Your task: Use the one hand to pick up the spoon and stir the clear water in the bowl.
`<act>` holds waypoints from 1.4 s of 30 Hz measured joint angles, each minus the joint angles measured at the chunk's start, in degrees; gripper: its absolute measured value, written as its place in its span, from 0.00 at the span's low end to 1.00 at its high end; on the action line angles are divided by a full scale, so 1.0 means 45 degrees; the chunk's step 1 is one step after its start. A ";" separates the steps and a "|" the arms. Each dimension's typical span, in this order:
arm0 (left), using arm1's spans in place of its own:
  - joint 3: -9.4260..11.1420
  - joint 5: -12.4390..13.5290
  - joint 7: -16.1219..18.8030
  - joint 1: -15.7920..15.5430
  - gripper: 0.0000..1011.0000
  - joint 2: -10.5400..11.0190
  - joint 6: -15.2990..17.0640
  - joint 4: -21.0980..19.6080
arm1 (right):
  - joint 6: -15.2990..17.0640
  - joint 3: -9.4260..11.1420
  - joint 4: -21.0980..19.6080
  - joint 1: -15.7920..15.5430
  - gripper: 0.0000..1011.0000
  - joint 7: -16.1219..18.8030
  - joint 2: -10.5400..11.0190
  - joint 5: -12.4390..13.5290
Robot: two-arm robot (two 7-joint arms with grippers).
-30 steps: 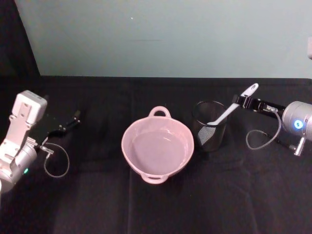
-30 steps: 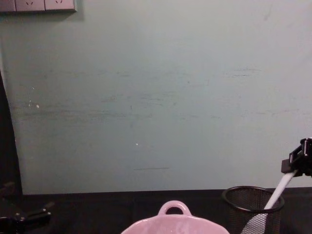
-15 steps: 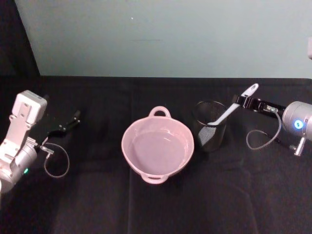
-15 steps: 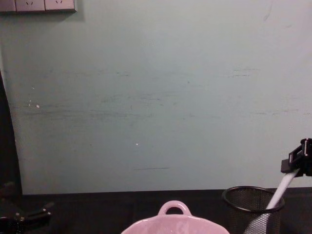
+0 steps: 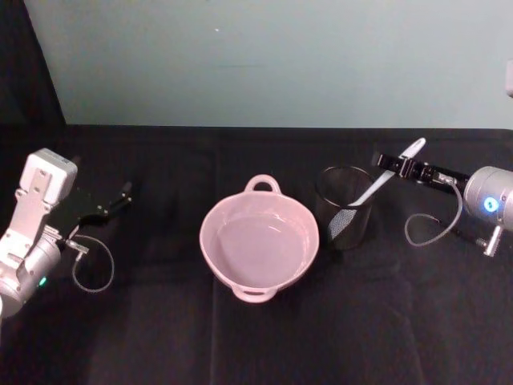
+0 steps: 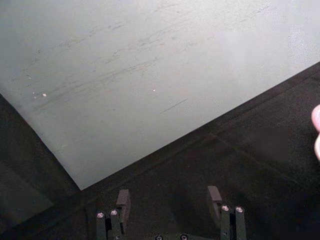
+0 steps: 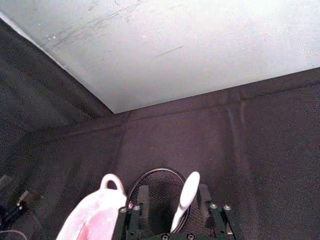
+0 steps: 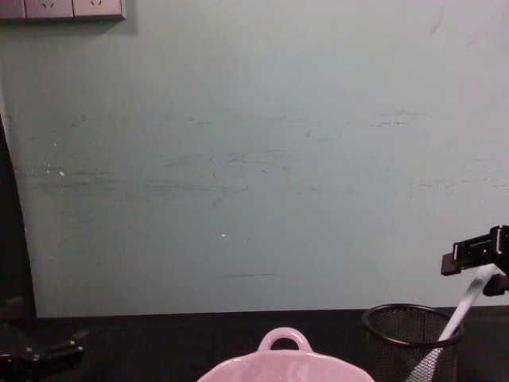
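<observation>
At the left edge of the head view the left gripper [image 5: 108, 207] rests low over the black desk [image 5: 160, 321], well apart from everything else. In the left wrist view its fingers [image 6: 122, 200] stand spread with bare cloth between them, so it is released and holds nothing. A loop of thin cable [image 5: 92, 265] lies on the cloth just below it.

In the middle of the head view sits the pink bowl [image 5: 259, 241], with one loop handle on its far rim and one on its near rim. Clear water lies in it. Open black cloth surrounds it on the left and along the lower half of the frame, a wide free stretch. In the chest view only the bowl's far rim and handle [image 8: 284, 341] rise from the bottom edge.

Just right of the bowl, close but not clearly touching, stands the black mesh cup [image 5: 345, 207]. The white spoon [image 5: 383, 175] leans out of it, bowl end down inside the mesh and handle tip slanting up toward the upper right, past the cup's rim.

The right gripper [image 5: 398, 167] reaches in from the right edge and sits around the upper handle. In the right wrist view the spoon [image 7: 185, 197] passes between the two fingers [image 7: 143, 196], nearer one of them, with a gap still visible on the other side; the gripper is spread, not clenched on it. In the chest view the gripper [image 8: 477, 267] hangs above the cup's rim at the right edge.
</observation>
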 joint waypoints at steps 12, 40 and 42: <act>0.0001 0.0000 0.0000 -0.0001 1.00 0.0000 0.0000 0.0000 | 0.0008 0.0000 -0.0002 0.0000 0.92 0.0008 0.0000 -0.0014; 0.0001 0.0000 0.0000 0.0000 1.00 0.0000 0.0000 0.0000 | 0.0746 0.0032 -0.1438 -0.0693 0.99 -0.0006 0.0471 0.0549; 0.0001 0.0000 0.0000 0.0000 1.00 0.0000 0.0000 0.0000 | 0.0814 0.0053 -0.1696 -0.0811 0.99 -0.0032 0.0525 0.0611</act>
